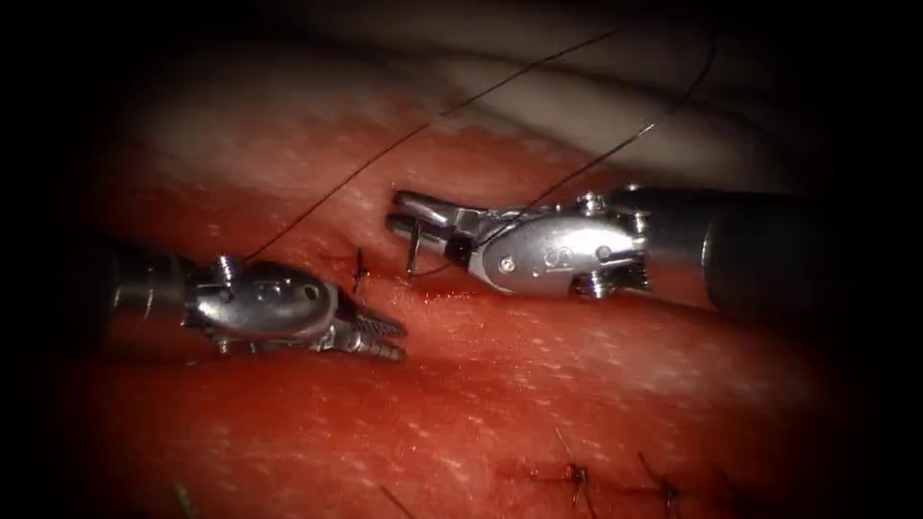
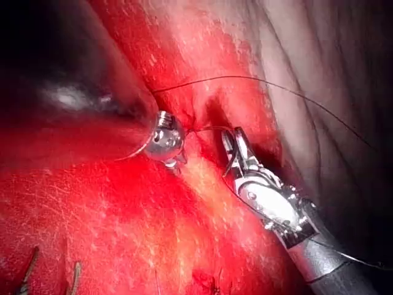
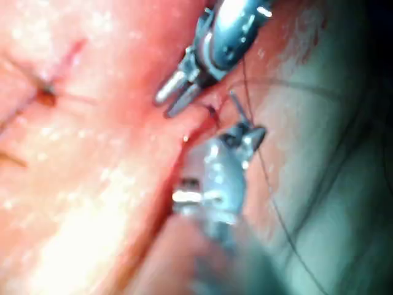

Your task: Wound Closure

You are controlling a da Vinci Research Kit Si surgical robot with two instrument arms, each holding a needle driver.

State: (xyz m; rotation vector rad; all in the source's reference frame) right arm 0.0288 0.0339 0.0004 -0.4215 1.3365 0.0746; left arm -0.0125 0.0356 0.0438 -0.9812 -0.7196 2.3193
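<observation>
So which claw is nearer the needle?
Right. The right claw grips the needle, which hangs below it; the left claw sits lower left, apart, holding nothing.

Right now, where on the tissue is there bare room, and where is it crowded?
Bare: the red pork tissue between the left claw and the dark finished stitches. Crowded: around the right claw, which grips the curved steel needle, with thin black thread crossing above.

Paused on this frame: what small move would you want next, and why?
Probably ease the left hand up toward the needle. Its jaws stand open and hold nothing, while the right hand is shut on the needle near its upper end. The needle hangs down with its tip at the tissue; I cannot tell whether it has entered.
</observation>
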